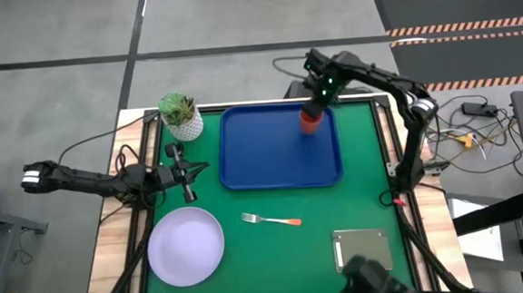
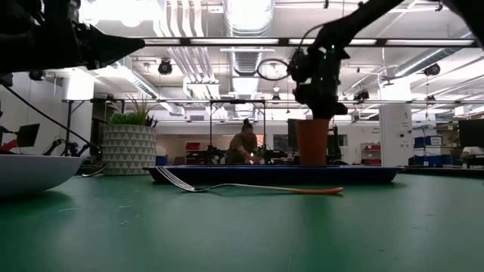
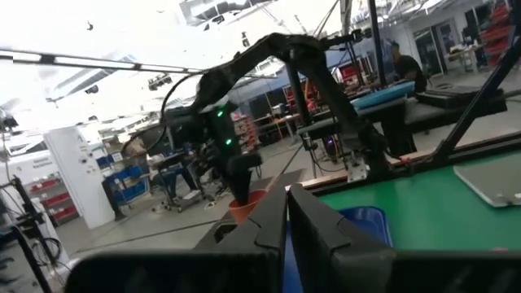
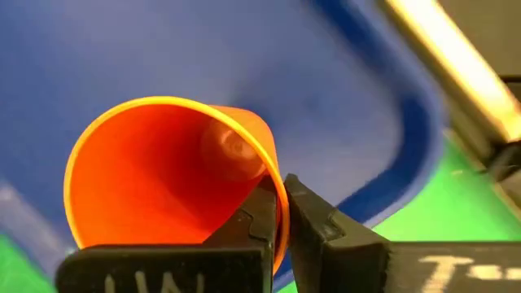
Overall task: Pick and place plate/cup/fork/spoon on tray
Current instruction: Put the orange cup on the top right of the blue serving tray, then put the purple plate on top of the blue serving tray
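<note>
The orange-red cup (image 1: 311,122) stands upright over the far right part of the blue tray (image 1: 262,155), with my right gripper (image 1: 314,105) shut on its rim. It also shows in the low view (image 2: 312,141). The lavender plate (image 1: 186,247) lies on the green mat at the near left. The fork (image 1: 272,220) lies on the mat in front of the tray, orange handle to the right. My left gripper (image 1: 187,172) is shut and empty, left of the tray near the plant pot. The spoon is out of view. My right gripper pinches the cup's rim (image 4: 280,213) with one finger (image 4: 256,224) inside the cup and the other (image 4: 330,232) outside. The fingers come from above, pointing down. The cup is upright; the tray's rim (image 2: 272,174) hides its base, so I cannot tell whether it rests on the tray.
A white pot with a green plant (image 1: 180,115) stands at the far left corner, close to my left gripper. A grey flat slab (image 1: 361,249) lies at the near right. A person (image 2: 243,146) sits in the room behind the table.
</note>
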Action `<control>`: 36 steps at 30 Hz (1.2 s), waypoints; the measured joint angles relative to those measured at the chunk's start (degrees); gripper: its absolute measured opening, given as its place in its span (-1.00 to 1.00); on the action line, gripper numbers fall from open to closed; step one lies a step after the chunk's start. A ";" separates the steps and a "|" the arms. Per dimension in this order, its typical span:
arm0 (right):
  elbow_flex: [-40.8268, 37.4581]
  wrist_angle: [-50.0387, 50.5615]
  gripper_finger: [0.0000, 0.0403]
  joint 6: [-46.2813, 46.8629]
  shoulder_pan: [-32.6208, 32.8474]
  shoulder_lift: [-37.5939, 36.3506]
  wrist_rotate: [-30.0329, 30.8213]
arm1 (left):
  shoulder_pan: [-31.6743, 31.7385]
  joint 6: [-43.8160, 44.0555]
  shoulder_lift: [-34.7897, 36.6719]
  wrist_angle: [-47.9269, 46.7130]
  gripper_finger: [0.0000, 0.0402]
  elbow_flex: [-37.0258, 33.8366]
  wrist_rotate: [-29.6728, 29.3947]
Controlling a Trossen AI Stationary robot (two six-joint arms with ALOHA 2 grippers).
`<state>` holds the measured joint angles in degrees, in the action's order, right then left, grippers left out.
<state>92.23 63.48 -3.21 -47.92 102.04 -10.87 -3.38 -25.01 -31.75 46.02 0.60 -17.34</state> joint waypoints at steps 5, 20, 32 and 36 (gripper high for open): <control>5.04 0.04 -0.96 -0.89 -3.22 4.58 0.14 | 0.00 -1.34 -0.07 0.02 -1.00 0.00 -0.13; 10.73 1.16 -0.96 -2.09 -3.62 9.83 0.35 | 0.00 -1.38 -0.09 0.00 -1.00 0.00 -0.15; 10.68 0.73 -0.52 -1.15 -3.68 9.71 0.36 | 0.00 -1.36 0.00 0.02 -1.00 -0.02 -0.66; 10.64 0.81 -0.37 0.78 -3.90 7.90 0.44 | 0.00 -0.94 0.00 0.01 -1.00 -0.02 -0.68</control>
<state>102.87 64.29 -2.43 -51.82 109.94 -10.43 -3.38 -25.95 -31.75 46.03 0.58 -18.02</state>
